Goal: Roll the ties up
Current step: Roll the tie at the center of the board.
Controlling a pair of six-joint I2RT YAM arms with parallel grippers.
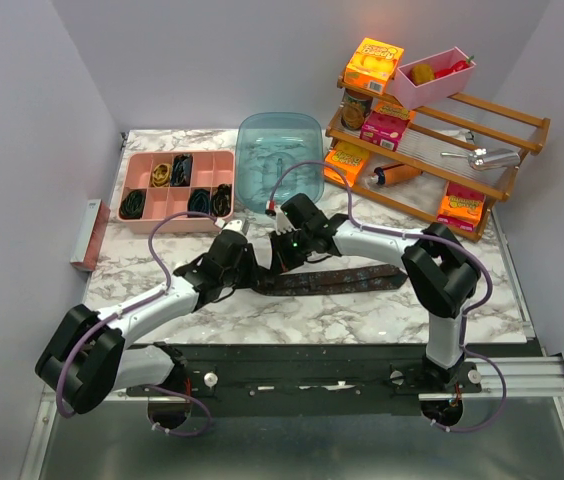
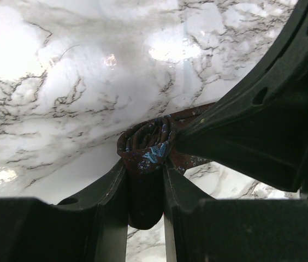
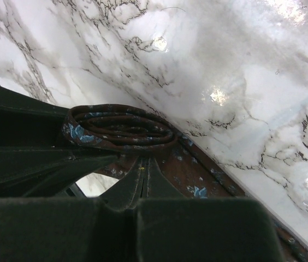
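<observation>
The dark brown tie with small blue flecks lies on the marble table (image 1: 362, 322). Its unrolled length (image 1: 352, 278) stretches to the right. Its left end is rolled into a coil (image 2: 146, 143), which also shows in the right wrist view (image 3: 118, 128). My left gripper (image 2: 144, 177) is shut on the coil, which stands between its fingers (image 2: 110, 191). My right gripper (image 3: 143, 159) is shut, its tips together and touching the coil's side, over the flat tie (image 3: 192, 174). In the top view both grippers, left (image 1: 252, 272) and right (image 1: 280, 262), meet at the tie's left end.
A pink compartment tray (image 1: 162, 224) at the back left holds several dark rolled ties (image 1: 134, 205). A clear blue tub (image 1: 279, 150) stands behind the grippers. A wooden rack (image 1: 502, 120) with boxes and cans fills the back right. The right arm's body (image 2: 263, 125) crowds the left wrist view.
</observation>
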